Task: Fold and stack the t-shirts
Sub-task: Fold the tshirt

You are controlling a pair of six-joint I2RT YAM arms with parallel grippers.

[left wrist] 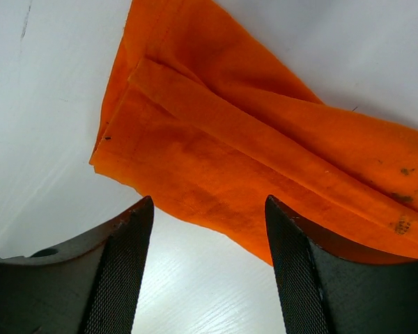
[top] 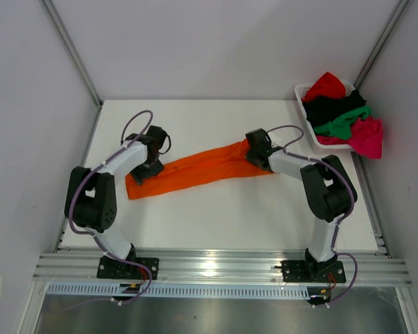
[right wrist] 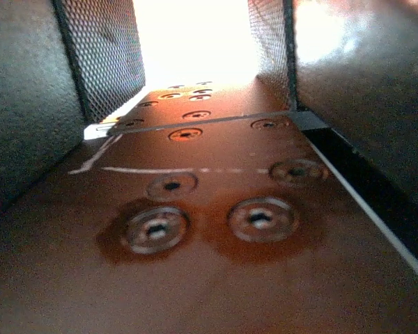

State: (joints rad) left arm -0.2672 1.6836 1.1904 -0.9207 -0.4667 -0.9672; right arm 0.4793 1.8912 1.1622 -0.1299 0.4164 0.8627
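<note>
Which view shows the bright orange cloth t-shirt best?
Top external: the bright orange cloth t-shirt lies there nearly whole. Left wrist shows one end only; right wrist shows no cloth clearly.

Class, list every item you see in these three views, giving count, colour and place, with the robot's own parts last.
orange t-shirt: one, bright orange, stretched across the table between the two hands
red t-shirt: one, red, at the far end of the basket
black t-shirt: one, black, in the basket next to the red one
green t-shirt: one, green, in the basket, nearer
magenta t-shirt: one, magenta-pink, spilling over the basket's near right side
basket: one, white, table's far right corner
table: one, white
rail: one, silver, table's near edge
left arm, right arm: two, black and white
left hand: black, open, shirt's left end
right hand: black, open, shirt's right end
</note>
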